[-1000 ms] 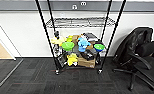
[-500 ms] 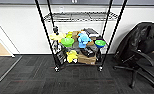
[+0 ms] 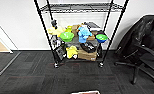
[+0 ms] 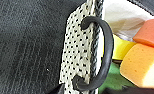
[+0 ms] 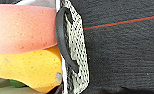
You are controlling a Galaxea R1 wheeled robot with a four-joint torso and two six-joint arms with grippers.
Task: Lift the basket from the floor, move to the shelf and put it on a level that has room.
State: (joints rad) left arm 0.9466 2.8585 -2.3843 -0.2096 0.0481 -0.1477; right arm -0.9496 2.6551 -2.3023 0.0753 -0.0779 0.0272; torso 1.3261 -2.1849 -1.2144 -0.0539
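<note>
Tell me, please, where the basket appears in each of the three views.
Head view: a pale sliver, apparently the basket, at the bottom edge, centre.
Left wrist view: its woven wall and a black handle, mid-picture, sponges inside.
Right wrist view: woven wall and a black handle, mid-picture.
Shared landmark: the dark grey floor.

Not seeing any readable text anywhere, honestly. The brown cardboard box [image 3: 87, 54] sitting on the bottom tier of the black-posted wire rack [image 3: 79, 32] isn't showing any print I can make out, and the dark flat items up among the toys are looking too blurry to read. The cream-white woven basket [image 4: 79, 50] isn't carrying any label or brand either.
</note>
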